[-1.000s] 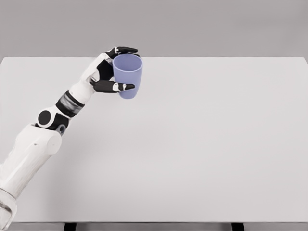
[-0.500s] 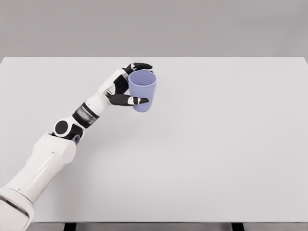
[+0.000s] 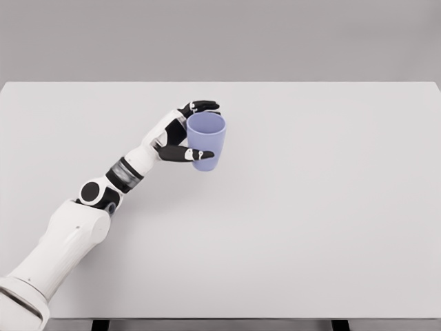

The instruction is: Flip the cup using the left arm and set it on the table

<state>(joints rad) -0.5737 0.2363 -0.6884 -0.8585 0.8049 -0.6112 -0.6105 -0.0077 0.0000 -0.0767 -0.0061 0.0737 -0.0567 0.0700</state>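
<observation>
A lilac cup (image 3: 206, 141) stands upright with its mouth up, left of the middle of the white table (image 3: 317, 207). My left hand (image 3: 180, 131) wraps it from the left side, thumb across the front and fingers behind the rim. Whether the cup's base touches the tabletop I cannot tell. My left arm reaches up from the lower left corner. The right arm is out of view.
The far table edge runs along the top against a grey wall. The near edge lies at the bottom, with dark table legs (image 3: 100, 325) under it.
My left hand has carried the cup right and towards me, from the far table edge to a spot nearer the middle, and a little lower. The cup has stayed upright.
</observation>
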